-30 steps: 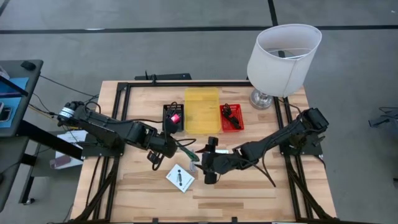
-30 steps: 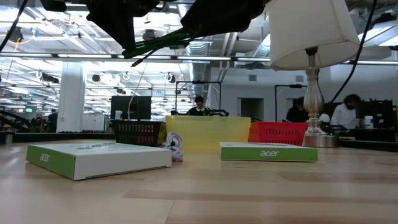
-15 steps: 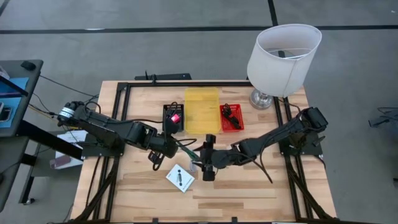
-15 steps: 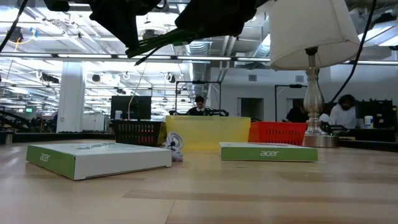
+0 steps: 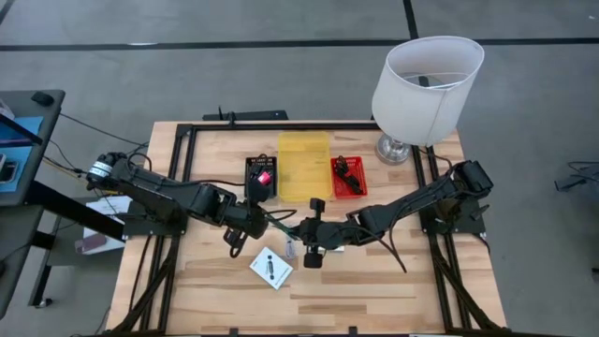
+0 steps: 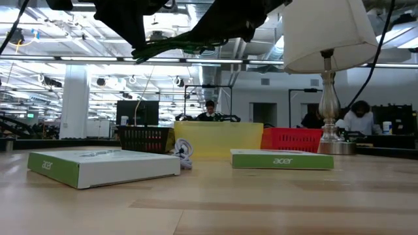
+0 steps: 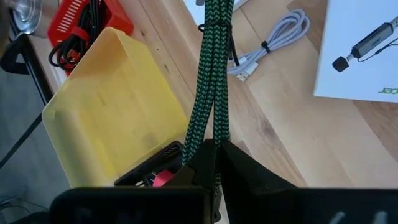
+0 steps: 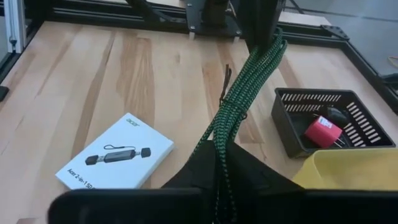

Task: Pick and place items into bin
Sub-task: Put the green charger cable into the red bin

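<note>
A green braided cord, folded into a bundle with a black tie round it, hangs in the air over the middle of the table. My left gripper is shut on one end of it and my right gripper on the other. In the low view the cord runs well above the tabletop between the two dark hands. A white card box lies flat near the table's front. A second one shows in the low view. A pale grey cable lies on the wood. My left gripper pinches the bundle's end between its two fingers, several strands together. The fingers slant down toward the table's right and lie along the cord. The cord is lifted clear of the table. My right gripper pinches the bundle's other end between its two fingers, several strands together. The fingers come from the table's right, slanting a little down, along the cord. The cord stretches almost straight toward the left gripper, clear of the table.
Three bins stand in a row at the back: a black basket with a pink-red thing in it, a yellow bin, and a red bin holding black cords. A white-shaded lamp stands at the back right corner.
My right gripper has slid toward the table's left, closer to the left gripper, and has shut on the free end of the green cord. The cord stays lifted, now held at both ends.
</note>
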Robot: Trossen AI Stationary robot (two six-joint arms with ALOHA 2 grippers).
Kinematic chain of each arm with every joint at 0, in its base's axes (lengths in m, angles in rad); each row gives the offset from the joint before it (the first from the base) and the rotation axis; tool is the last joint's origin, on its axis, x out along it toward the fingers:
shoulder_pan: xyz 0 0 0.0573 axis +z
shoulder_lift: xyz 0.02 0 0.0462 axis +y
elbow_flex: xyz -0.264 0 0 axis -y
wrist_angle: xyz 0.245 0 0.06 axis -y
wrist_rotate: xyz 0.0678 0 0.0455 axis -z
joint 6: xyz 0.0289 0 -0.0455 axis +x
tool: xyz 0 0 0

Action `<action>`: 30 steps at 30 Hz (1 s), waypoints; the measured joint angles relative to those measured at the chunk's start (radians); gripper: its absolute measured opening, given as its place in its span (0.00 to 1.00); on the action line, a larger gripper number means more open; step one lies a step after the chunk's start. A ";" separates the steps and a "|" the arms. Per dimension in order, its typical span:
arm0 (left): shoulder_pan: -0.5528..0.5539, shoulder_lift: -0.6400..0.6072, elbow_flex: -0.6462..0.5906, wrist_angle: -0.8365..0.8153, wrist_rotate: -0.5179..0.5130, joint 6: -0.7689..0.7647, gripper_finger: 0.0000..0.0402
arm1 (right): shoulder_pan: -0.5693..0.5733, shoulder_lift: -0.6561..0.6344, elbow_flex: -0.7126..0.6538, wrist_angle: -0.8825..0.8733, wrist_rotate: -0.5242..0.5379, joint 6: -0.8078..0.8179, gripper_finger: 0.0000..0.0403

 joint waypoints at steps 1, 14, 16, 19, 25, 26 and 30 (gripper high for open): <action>0.000 0.000 0.000 0.002 0.000 -0.002 0.00 | 0.000 0.000 0.000 0.000 0.000 0.000 0.04; -0.001 0.000 0.000 0.011 0.061 -0.040 0.02 | 0.001 0.000 0.000 -0.002 -0.005 -0.001 0.05; -0.001 0.000 0.000 0.030 0.063 -0.043 0.06 | 0.001 0.000 0.000 -0.001 -0.004 -0.001 0.07; -0.002 0.000 0.000 0.042 0.066 -0.045 0.12 | 0.000 0.000 0.000 -0.002 -0.003 -0.001 0.05; -0.005 0.000 0.000 0.083 0.102 -0.068 0.25 | 0.000 0.000 0.000 -0.035 -0.004 0.000 0.05; -0.008 0.000 0.000 0.090 0.104 -0.068 0.27 | 0.000 0.000 0.000 -0.038 -0.004 0.000 0.05; -0.031 0.000 0.000 0.093 0.104 -0.068 0.34 | 0.000 0.000 0.000 -0.072 0.000 0.001 0.04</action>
